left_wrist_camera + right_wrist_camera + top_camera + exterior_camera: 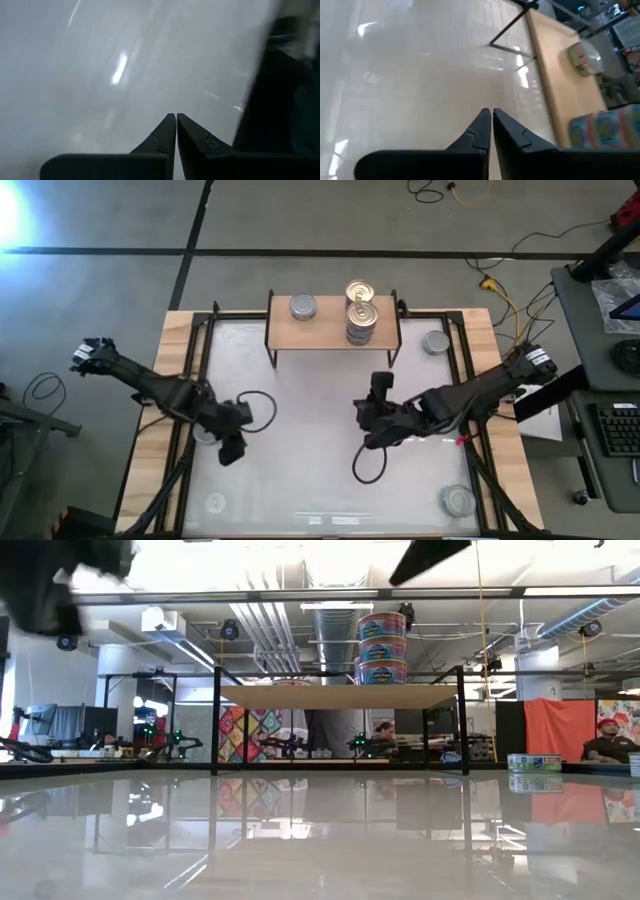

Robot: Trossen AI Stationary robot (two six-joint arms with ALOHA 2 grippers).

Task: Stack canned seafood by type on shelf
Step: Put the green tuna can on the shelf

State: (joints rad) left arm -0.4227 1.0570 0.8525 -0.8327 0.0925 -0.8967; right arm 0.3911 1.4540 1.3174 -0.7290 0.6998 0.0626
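The light-wood shelf (333, 330) stands at the table's far edge on black legs. On it rest a silver-topped tin (303, 307) at its left, a stack of gold-topped tins (361, 320) at its right and a lower stack of gold-topped tins (360, 290) behind that one. The low view shows the front stack (383, 645) three tins high on the shelf board (340, 696). My left gripper (232, 452) hangs shut over the white table's left middle, also seen in its wrist view (175, 116). My right gripper (380, 382) is shut, near of the shelf, fingers pointing left over the table.
Loose tins lie on the table: one at the far right (435, 342), one at the near right corner (457, 500), a faint one near left (213, 502). Cables loop beside both arms. The white table top between the grippers is bare.
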